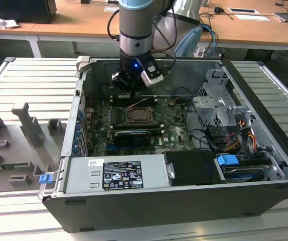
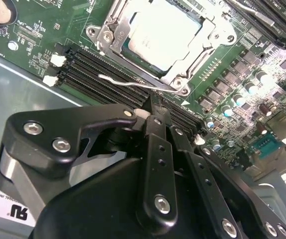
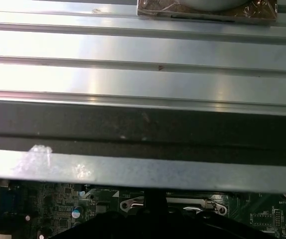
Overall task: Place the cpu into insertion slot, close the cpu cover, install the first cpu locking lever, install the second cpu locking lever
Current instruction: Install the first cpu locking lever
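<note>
In the exterior view we see the arm (image 1: 134, 30) over the open computer case (image 1: 264, 150), jaws near the insertion slot (image 1: 139, 114). In the second wrist view the cpu (image 2: 160, 30) lies seated under the lowered cpu cover (image 2: 114, 42) (which frames it). The jaws seem pressed together and empty beside a locking lever (image 2: 123, 83), placed to push it. In the first wrist view the motherboard (image 3: 58, 204) peeks beneath the case wall.

Exterior view: raised, looks down into computer case (image 1: 134, 211). Only second wrist view close, showing insertion slot (image 2: 105, 37) (image 3: 133, 204).
</note>
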